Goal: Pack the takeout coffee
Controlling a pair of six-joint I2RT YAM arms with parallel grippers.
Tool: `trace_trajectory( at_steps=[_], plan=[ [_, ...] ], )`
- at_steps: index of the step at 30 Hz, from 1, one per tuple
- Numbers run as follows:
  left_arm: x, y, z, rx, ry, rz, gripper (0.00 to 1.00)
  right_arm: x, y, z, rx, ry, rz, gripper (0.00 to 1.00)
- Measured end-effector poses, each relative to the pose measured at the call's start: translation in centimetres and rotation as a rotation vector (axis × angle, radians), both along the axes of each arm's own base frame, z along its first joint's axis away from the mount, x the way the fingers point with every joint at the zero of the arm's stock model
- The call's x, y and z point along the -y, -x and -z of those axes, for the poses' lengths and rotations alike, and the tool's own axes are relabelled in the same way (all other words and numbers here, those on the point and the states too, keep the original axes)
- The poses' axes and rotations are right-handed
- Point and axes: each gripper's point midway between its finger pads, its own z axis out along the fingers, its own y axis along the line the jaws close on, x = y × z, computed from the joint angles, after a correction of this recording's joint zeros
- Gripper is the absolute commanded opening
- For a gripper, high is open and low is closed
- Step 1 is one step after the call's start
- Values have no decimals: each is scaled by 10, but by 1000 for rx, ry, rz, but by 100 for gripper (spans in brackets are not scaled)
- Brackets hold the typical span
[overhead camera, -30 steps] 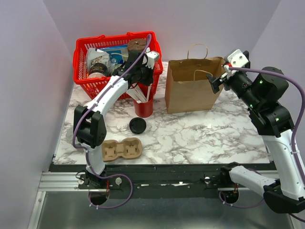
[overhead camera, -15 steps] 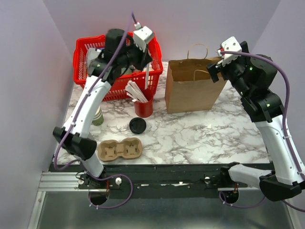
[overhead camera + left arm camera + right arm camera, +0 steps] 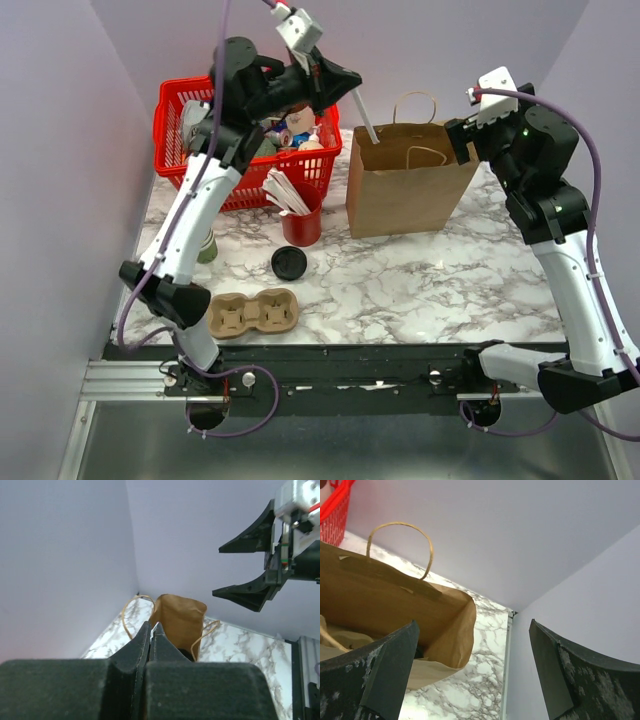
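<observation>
The takeout coffee does not show plainly in any view. A green cup (image 3: 206,248) stands at the table's left, mostly hidden behind my left arm, and I cannot tell if it has a lid. My left gripper (image 3: 350,84) is raised high and shut on a thin white stick (image 3: 366,122), whose lower end hangs over the left rim of the open brown paper bag (image 3: 410,190). In the left wrist view a white sliver shows between the closed jaws of the left gripper (image 3: 151,628), above the bag (image 3: 177,617). My right gripper (image 3: 463,142) (image 3: 472,625) stands open at the bag's right rim (image 3: 395,600).
A red basket (image 3: 178,160) of groceries sits at the back left. In front of it a red cup (image 3: 300,228) holds several white sticks. A loose black lid (image 3: 288,263) and a cardboard cup carrier (image 3: 250,312) lie nearer. Walls close in on both sides.
My left arm rose from the red cup and swung right toward the bag with a white stick in its shut jaws. The right gripper shifted slightly at the bag's right rim.
</observation>
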Motion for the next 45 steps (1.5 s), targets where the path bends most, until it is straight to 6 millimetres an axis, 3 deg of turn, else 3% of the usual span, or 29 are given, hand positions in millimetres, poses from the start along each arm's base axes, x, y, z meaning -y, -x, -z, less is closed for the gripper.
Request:
trace_trajectory(
  at_steps=[3, 6, 7, 8, 11, 18, 22, 31, 36, 41, 45],
  plan=[
    [25, -17, 30, -71, -17, 35, 0, 2, 0, 0, -1, -12, 6, 100],
    [42, -27, 56, -123, -43, 52, 24, 2, 0, 1, -3, -15, 7, 100],
    [45, -30, 65, -142, -53, 54, 36, 2, 0, 1, -5, -14, 7, 100],
    [48, -31, 71, -152, -61, 53, 40, 2, 0, 2, -8, -12, 7, 100],
    [50, -33, 81, -173, -76, 46, 52, 2, 1, 7, -27, -4, 6, 100],
    [42, -38, 76, -128, -98, -21, 72, -4, 6, 21, -88, -18, -29, 100],
    [28, -36, 67, -79, -123, -88, 84, -11, 8, 28, -117, -41, -62, 100],
    [-29, -24, 47, 4, -195, -245, 97, -11, 1, 34, -141, -98, -25, 100],
    [-57, -35, 63, -36, -266, -333, 99, -9, -7, 38, -165, -144, 24, 100],
    [-94, -48, 92, -136, -345, -430, 99, -8, -8, 38, -181, -196, 54, 100],
    [-125, -56, 109, -218, -383, -507, 99, -7, -13, 25, -157, -224, 78, 100]
  ],
)
